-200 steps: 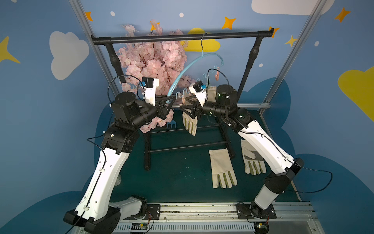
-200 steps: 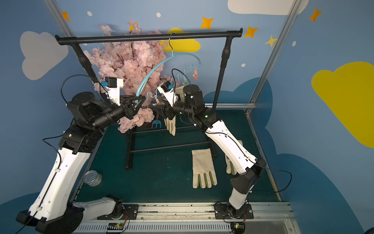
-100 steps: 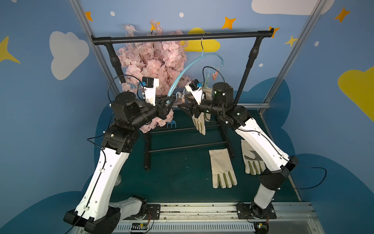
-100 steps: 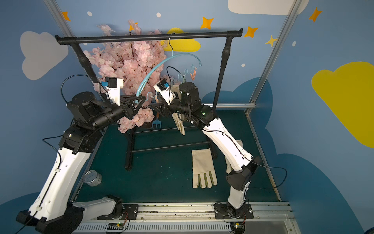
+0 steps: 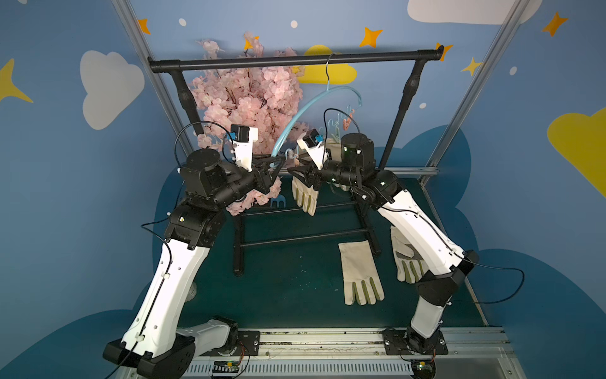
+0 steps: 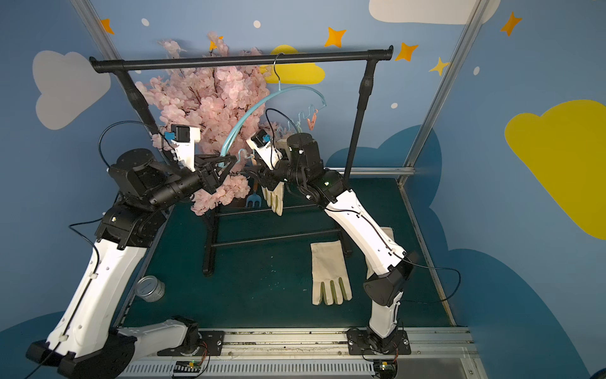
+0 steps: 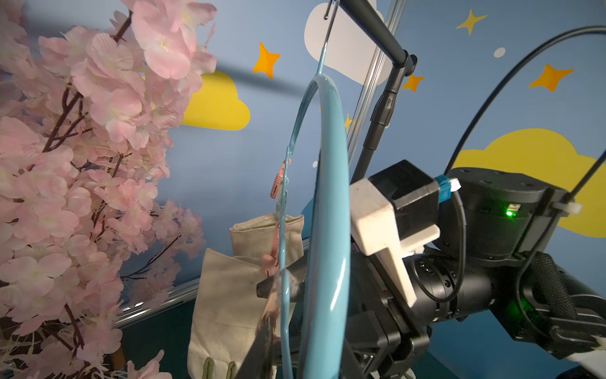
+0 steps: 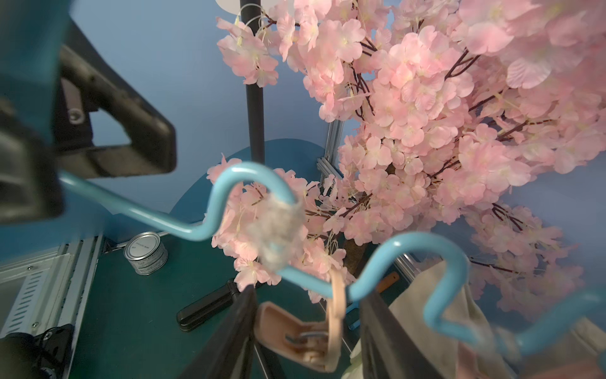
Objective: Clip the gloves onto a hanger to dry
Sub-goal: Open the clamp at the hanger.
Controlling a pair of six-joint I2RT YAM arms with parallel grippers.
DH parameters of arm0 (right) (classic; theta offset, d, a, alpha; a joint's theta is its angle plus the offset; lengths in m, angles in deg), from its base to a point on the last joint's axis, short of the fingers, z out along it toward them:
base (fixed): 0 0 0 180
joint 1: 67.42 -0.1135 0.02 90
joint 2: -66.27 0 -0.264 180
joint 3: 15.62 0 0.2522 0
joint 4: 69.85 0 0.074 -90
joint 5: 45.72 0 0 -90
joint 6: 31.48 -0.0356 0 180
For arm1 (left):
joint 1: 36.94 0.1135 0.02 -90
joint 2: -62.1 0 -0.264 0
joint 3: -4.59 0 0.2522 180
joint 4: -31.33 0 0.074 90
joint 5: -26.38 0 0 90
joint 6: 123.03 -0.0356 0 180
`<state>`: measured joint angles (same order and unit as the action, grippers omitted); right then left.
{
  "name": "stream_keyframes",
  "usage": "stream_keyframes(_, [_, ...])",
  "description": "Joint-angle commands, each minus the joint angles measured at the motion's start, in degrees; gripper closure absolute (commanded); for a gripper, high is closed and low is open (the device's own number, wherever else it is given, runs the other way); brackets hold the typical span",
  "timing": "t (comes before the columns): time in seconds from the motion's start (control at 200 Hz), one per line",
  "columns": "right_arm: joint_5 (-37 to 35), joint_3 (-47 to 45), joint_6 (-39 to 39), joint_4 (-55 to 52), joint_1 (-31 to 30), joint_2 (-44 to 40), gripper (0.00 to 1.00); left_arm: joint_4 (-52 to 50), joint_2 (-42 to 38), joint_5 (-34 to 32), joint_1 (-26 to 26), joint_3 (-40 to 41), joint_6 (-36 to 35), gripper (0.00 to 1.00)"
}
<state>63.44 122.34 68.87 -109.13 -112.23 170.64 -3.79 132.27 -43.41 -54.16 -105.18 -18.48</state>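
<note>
Hooked over the black rack [image 5: 262, 60]: the hanger [image 7: 329, 197], tilted. Clamped at its low end by left gripper [image 5: 280, 160], closed tight on the blue tube. Straddled by right gripper [image 8: 307, 291], partway open: pink peg [image 8: 282, 328] dangling off the hanger's wavy bar, black fingers close on both sides; can't tell if squeezed. Hung under the hanger, cuffs up, fingers down: near glove [image 7: 226, 305] and far glove [image 7: 252, 234]. Flat on the desk [image 5: 288, 279], well below the hanger: third glove [image 5: 359, 269] in the clear, fourth glove [image 5: 405, 265] partly under right arm [image 5: 423, 229]. Behind the hanger: pink blossom tree [image 5: 249, 98].
</note>
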Motion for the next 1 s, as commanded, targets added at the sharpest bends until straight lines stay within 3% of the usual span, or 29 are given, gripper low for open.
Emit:
stream_keyframes(0.0, [0.0, 1.8, 0.4, 0.5, -0.3, 0.9, 0.56, 0.4, -0.3, 0.9, 0.0, -0.8, -0.1, 0.71])
stream_keyframes(0.07, [0.2, 2.1, 0.4, 0.4, -0.3, 1.2, 0.61, 0.4, -0.3, 0.9, 0.0, -0.8, -0.1, 0.71])
stream_keyframes(0.501, [0.4, 3.8, 1.0, -0.8, -0.4, 2.4, 0.62, 0.0, -0.2, 1.1, 0.0, -1.0, -0.3, 0.71])
stream_keyframes(0.686, [0.3, 3.8, 1.3, -1.0, -0.4, 2.3, 0.59, 0.0, -0.2, 1.1, 0.0, -1.2, -0.3, 0.71])
stream_keyframes(0.756, [0.3, 3.8, 1.4, -1.2, -0.4, 2.3, 0.53, 0.0, -0.3, 1.0, 0.0, -1.3, -0.3, 0.71])
stream_keyframes(0.821, [0.3, 3.8, 1.5, -1.3, -0.4, 2.3, 0.58, 0.0, -0.2, 1.1, 0.0, -1.2, -0.4, 0.71])
stream_keyframes(0.996, [0.0, 3.8, 1.4, -1.3, -0.4, 2.4, 0.60, -0.1, -0.2, 1.2, 0.0, -1.2, -0.3, 0.70])
